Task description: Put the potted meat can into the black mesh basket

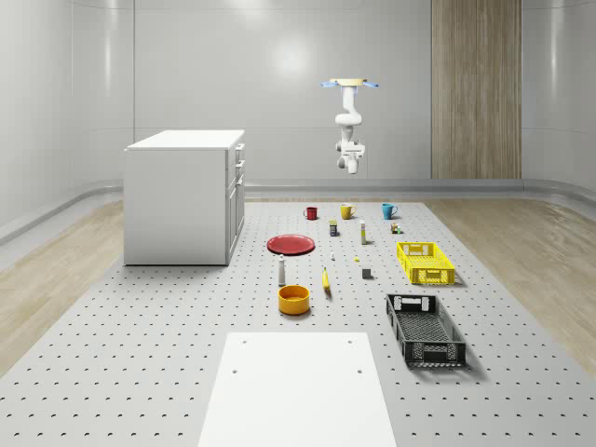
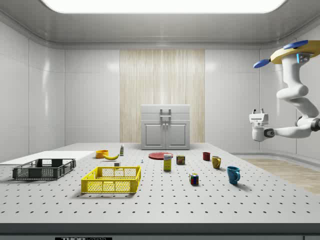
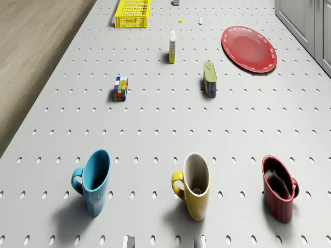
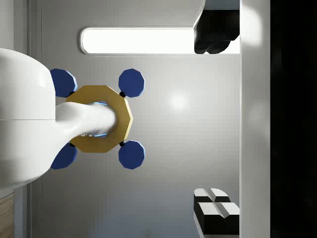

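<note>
The potted meat can (image 3: 209,79) stands on the perforated table between the red plate (image 3: 249,48) and the Rubik's cube (image 3: 120,88); I also see the can (image 1: 333,226) (image 2: 180,159) from outside. The black mesh basket (image 1: 425,328) (image 2: 43,169) lies far from it, at the table's near right in the whole-scene view. The drone (image 1: 350,84) (image 2: 295,52) hovers high beyond the row of mugs at the far end. My gripper (image 1: 352,146) (image 2: 258,111) (image 4: 208,121) points up toward the drone, open and holding nothing, well above the can.
Blue (image 3: 94,182), yellow (image 3: 194,185) and red (image 3: 279,194) mugs stand below the drone. A tall box (image 3: 172,46), a yellow basket (image 1: 425,263), a yellow bowl (image 1: 293,298), a banana (image 1: 326,279) and a bottle (image 1: 282,270) dot the table. A white cabinet (image 1: 184,196) stands at its left.
</note>
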You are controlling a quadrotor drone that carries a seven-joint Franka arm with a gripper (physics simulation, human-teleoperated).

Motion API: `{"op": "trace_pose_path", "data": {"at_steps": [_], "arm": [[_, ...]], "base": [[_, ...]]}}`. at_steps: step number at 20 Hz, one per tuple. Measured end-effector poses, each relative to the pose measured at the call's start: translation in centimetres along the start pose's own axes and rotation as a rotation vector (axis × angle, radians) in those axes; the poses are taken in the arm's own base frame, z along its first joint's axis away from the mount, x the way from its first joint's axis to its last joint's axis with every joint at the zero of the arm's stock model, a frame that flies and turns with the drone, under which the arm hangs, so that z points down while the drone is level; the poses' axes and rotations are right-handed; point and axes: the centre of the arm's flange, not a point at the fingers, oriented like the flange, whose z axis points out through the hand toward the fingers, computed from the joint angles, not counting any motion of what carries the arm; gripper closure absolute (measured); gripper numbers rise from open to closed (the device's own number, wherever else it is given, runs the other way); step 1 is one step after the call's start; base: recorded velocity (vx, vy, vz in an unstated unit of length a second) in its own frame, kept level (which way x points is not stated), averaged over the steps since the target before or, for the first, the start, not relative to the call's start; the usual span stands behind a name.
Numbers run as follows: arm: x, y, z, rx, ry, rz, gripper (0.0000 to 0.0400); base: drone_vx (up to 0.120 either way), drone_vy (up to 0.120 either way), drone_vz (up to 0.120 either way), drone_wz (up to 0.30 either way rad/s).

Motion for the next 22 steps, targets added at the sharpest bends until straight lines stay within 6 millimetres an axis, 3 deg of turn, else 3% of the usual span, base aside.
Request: {"op": "trace_pose_path", "data": {"at_steps": [4, 11, 22], "arm": [[-0.2, 0.3, -3.0, 0.002, 0.002, 0.000, 0.0000], [-0.1, 0.1, -7.1, 0.006, 0.006, 0.000, 0.0000], [0.0, 0.0, -9.1, 0.012, 0.012, 0.000, 0.0000]], "base": [[0.100, -0.010, 0.000, 0.000], [0.120, -0.120, 0.000, 0.000], [0.120, -0.120, 0.000, 0.000]]}}
